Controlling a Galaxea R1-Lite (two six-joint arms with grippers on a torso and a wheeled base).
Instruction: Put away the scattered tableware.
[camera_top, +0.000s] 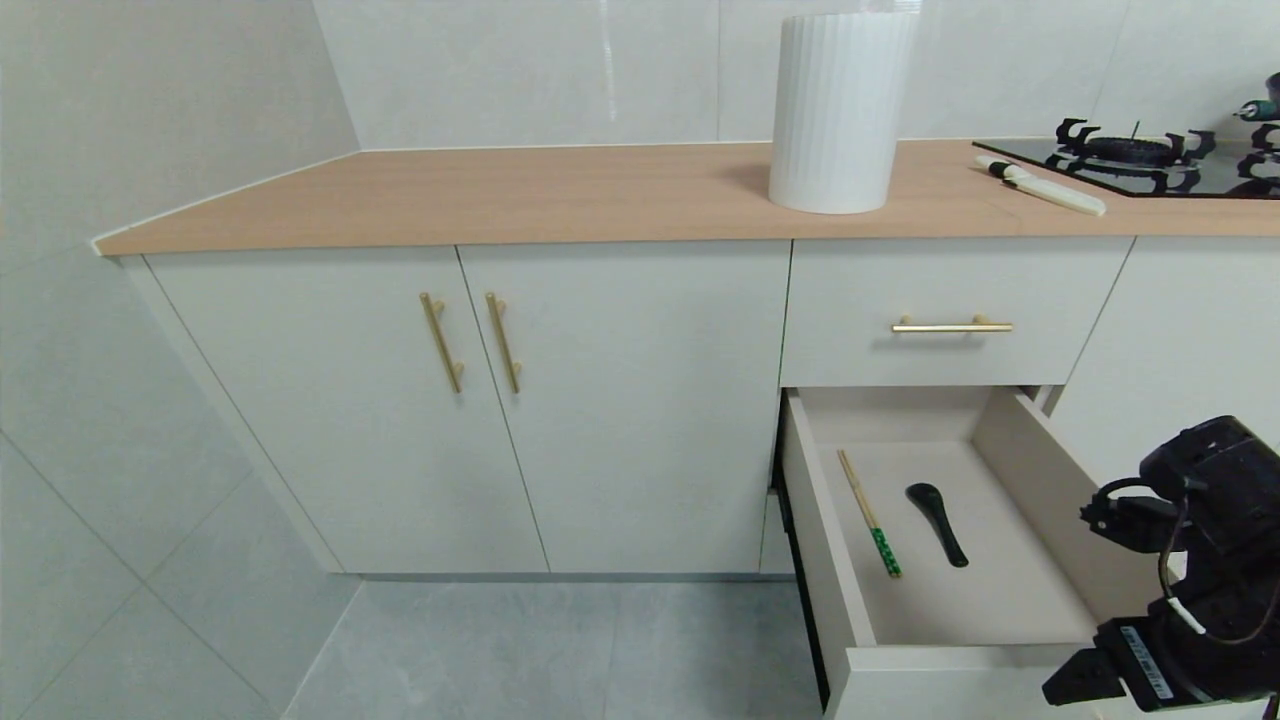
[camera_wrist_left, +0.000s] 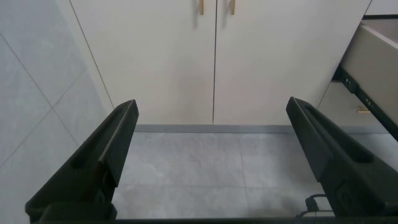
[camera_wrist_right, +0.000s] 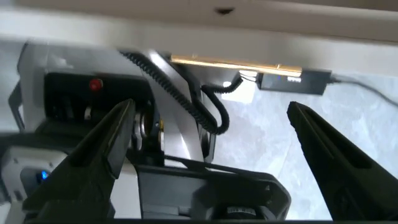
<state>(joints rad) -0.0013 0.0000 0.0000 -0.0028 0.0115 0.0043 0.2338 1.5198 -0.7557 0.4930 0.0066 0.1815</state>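
The right gripper hangs low at the front of the open drawer, jaws spread and empty, with the gold handle just ahead of it. To shut the drawer well, I'd push squarely on its front, straight along the runners. Beyond the gripper, the chopsticks and black spoon lie front to back inside the drawer, the spoon's bowl rearward. The left gripper gapes, holding nothing.

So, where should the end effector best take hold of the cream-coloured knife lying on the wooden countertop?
Probably at the middle of the cream-coloured knife, coming from above: it lies flat and slantwise on the wooden countertop, so a grip across its narrow width seems safest.
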